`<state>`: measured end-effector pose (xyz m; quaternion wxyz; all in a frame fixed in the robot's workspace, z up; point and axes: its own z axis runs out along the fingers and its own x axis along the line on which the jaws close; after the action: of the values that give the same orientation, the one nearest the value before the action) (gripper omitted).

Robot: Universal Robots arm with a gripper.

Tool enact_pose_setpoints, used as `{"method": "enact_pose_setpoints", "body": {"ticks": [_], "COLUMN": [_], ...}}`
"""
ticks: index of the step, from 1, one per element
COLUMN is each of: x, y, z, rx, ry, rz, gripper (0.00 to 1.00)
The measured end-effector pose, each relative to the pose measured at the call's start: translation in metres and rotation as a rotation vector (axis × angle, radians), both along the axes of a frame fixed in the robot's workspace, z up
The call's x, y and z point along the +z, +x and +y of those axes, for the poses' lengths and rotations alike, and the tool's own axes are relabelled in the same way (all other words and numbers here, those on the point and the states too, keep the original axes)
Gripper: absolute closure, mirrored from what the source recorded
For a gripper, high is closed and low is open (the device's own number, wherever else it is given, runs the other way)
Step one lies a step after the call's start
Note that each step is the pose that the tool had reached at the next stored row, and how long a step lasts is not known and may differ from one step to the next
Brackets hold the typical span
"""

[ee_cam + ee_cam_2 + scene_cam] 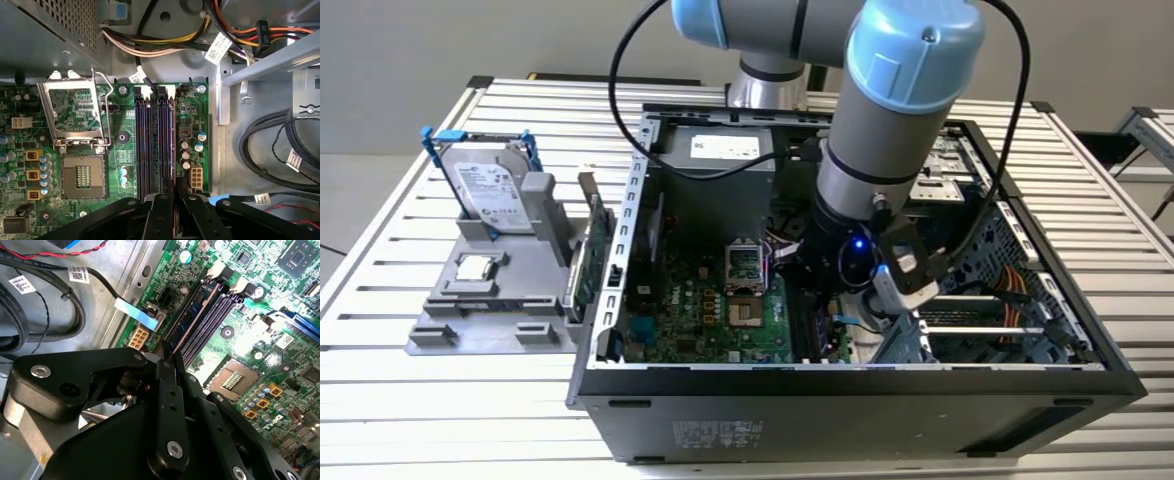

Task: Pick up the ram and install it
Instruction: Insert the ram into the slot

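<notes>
Gripper (167, 357) sat deep inside the case (854, 385), jaws pinched on the ram (192, 320) over the slots (155, 145). Cable bundles (270, 145) crowded one side, CPU socket (82, 180) flanked the other.

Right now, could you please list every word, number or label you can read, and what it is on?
No text is readable.
drive label: too small.
power supply label: too small.
case sticker: too small.
cable tags: blurred codes.
the ram in the hand: no print visible.
</notes>
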<state>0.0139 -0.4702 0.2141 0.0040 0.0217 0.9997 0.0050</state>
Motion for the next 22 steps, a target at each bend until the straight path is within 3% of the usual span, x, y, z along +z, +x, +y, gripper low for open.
{"method": "enact_pose_setpoints", "body": {"ticks": [9,22], "x": [-0.0024,-0.0024], "y": [0.0001,0.0000], "z": [0.0002,0.0002], "rx": [-0.002,0.030], "ry": [-0.0011,-0.0010], "rz": [0.0012,0.0022], "gripper": [1.00,1.00]}}
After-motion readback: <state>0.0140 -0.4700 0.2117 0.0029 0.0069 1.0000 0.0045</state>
